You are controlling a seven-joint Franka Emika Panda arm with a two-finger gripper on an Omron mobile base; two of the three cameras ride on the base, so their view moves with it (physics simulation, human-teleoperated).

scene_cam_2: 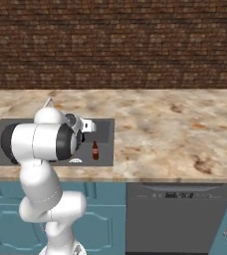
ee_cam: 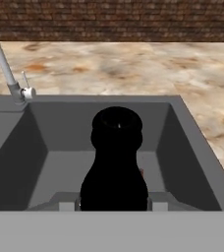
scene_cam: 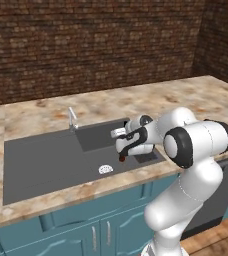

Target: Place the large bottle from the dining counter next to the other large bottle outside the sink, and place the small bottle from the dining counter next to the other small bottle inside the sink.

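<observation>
In the hand view a short all-black bottle, the small bottle (ee_cam: 115, 165), stands between my fingertips, and my gripper (ee_cam: 114, 204) is shut on its body. It hangs over the right end of the dark grey sink (ee_cam: 187, 147). A sliver of the reddish-brown other small bottle (ee_cam: 141, 173) peeks out just behind it. That bottle (scene_cam_2: 95, 150) stands upright on the basin floor by the right wall. From the left base view my gripper (scene_cam: 122, 149) points forward over the sink (scene_cam: 46, 160), right above the reddish-brown bottle (scene_cam: 121, 158). Both large bottles and the dining counter are out of view.
A thin silver faucet (scene_cam: 72, 119) rises at the sink's back rim, left of my hand. The round pale drain (scene_cam: 105, 169) lies in the basin floor. Marbled counter (scene_cam_2: 175, 129) spreads to the right, with a dishwasher front (scene_cam_2: 177, 214) below it. A brick wall stands behind.
</observation>
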